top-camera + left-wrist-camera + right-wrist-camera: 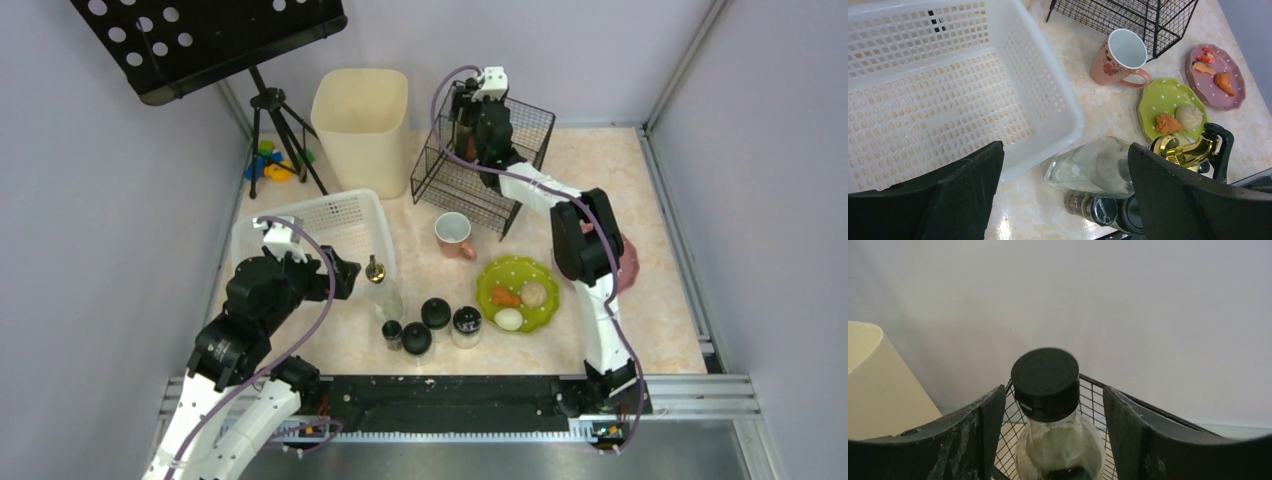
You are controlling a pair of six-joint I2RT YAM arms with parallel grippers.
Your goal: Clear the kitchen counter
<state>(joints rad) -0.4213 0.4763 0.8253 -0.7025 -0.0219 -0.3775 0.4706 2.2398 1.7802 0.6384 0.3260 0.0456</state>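
Note:
The kitchen counter (640, 200) is glossy beige-pink marble. My right gripper (470, 130) reaches into the black wire rack (480, 175) at the back. In the right wrist view it (1053, 405) is open around a clear bottle with a black cap (1048, 385), with a gap on each side. That bottle stands inside the rack (1093, 400). My left gripper (340, 270) hovers wide open over the white basket's (330, 225) near right corner. Nothing sits between the left fingers (968, 190). A glass bottle with a gold pourer (1098, 167) stands just right of them.
On the counter are a pink mug (453, 234), a green plate of food (517, 293), a pink plate (628, 262) and several black-capped jars (436, 315). A cream bin (362, 125) stands at the back. A black stand (200, 40) hangs over the far left.

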